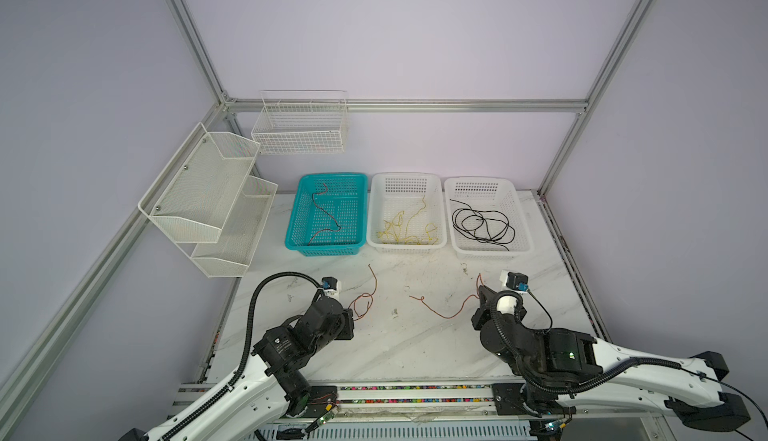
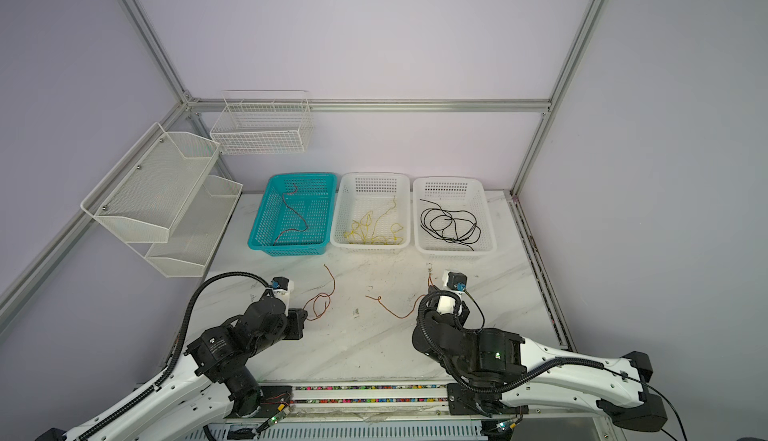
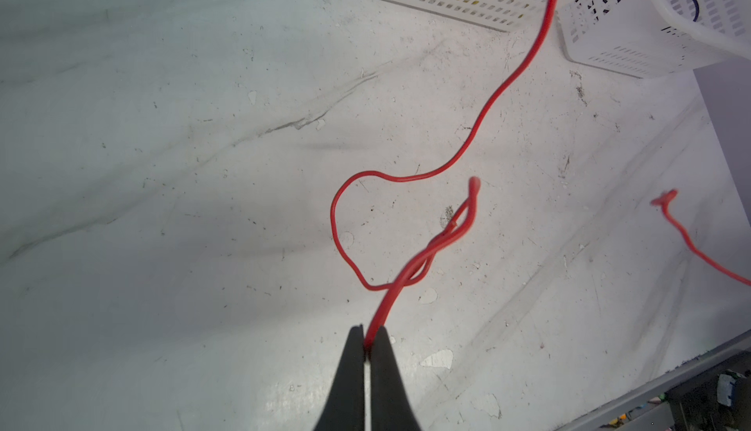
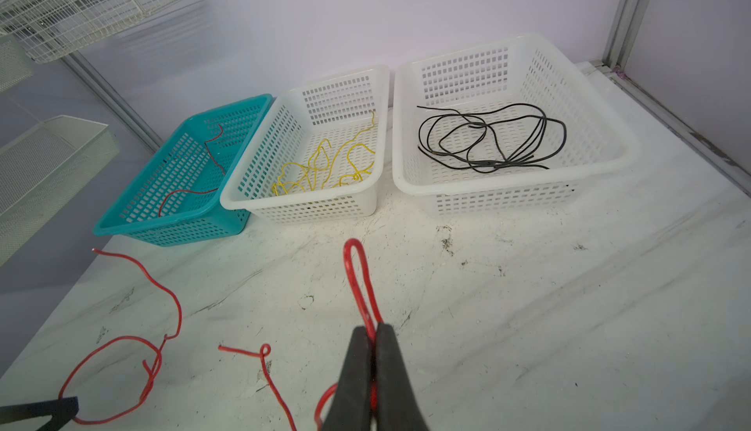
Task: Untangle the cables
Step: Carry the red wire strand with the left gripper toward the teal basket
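- Three baskets stand side by side along the far edge of the table (image 1: 395,351): teal basket (image 4: 158,221), mid basket (image 4: 300,201), right basket (image 4: 508,189).
- The teal basket holds a binned red cable (image 4: 191,191). The mid basket holds yellow cables (image 4: 315,165) in a loose heap. The right basket holds a black cable (image 4: 508,160) in slack coils.
- A wire rack (image 1: 303,127) and a mesh shelf (image 1: 208,193) hang on the left frame, well apart from both arms.
- Two more red cables lie on the bare table in front of the baskets, apart from each other.
- The left gripper (image 3: 367,337) is clenched on the left red cable (image 3: 382,311). From the tips the cable crosses itself, swings round in an open loop and runs off toward the baskets.
- The right gripper (image 4: 373,333) is clenched on the right red cable (image 4: 369,319). A narrow folded loop pokes out past the tips. The rest trails toward mid-table and ends in a small curl.
- In both top views the wrists cover the fingers, so neither grip shows there.
- In the left wrist view the strand by the tips is blurred. Whether the doubled, twisted stretch is a knot or a plain crossing, I cannot tell. The far end runs out of frame.
- In the right wrist view the right red cable is cut off at the frame edge beside the fingers.
- Dark specks on the table are too small to identify.
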